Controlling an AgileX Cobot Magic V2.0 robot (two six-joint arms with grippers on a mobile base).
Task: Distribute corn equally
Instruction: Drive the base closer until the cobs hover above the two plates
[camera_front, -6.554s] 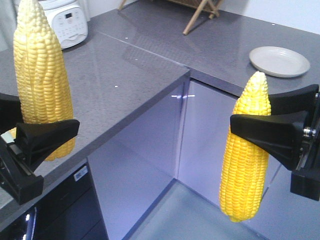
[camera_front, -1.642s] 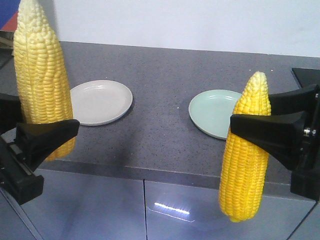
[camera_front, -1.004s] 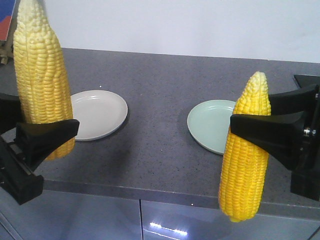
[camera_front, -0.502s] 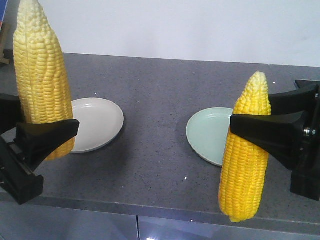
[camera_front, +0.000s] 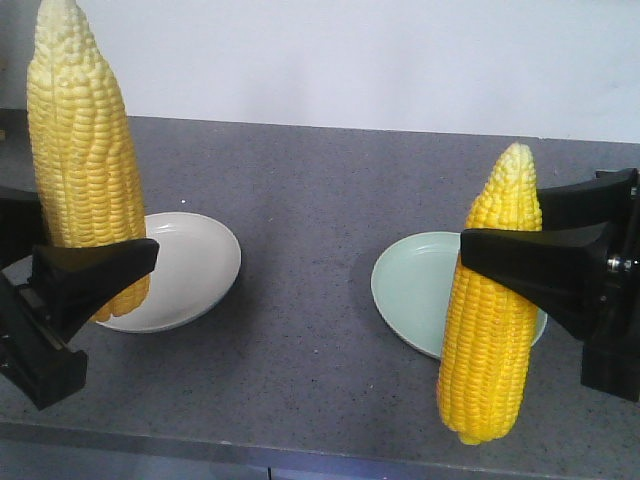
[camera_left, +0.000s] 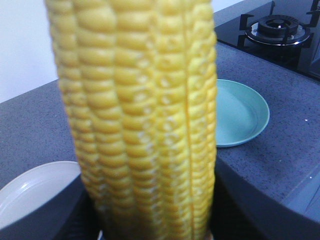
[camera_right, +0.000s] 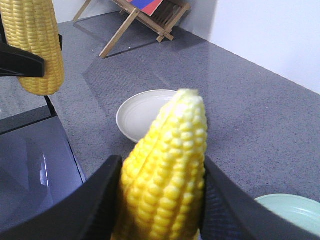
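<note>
Over the tabletop (camera_front: 310, 200), left claw's (camera_front: 95, 262) clamped on the left cob (camera_front: 80, 150) and right claw (camera_front: 500, 238) on the right cob (camera_front: 488, 350), white plate (camera_front: 200, 262) and green plate (camera_front: 410, 285) both bare, so no corn's delivered yet imo.

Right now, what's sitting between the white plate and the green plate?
Nothing: only bare grey speckled countertop lies between the round white plate and the round pale green plate, shown in the front-facing view.

A speckled dark grey bench (camera_front: 310, 250) carries a pale green plate (camera_front: 405, 285). Well apart to that plate's left lies a white plate (camera_front: 190, 262). A black gas hob (camera_left: 280, 27) is set into the bench beyond the green plate. A folding wooden rack (camera_right: 150, 15) stands far from it, past the white one.
</note>
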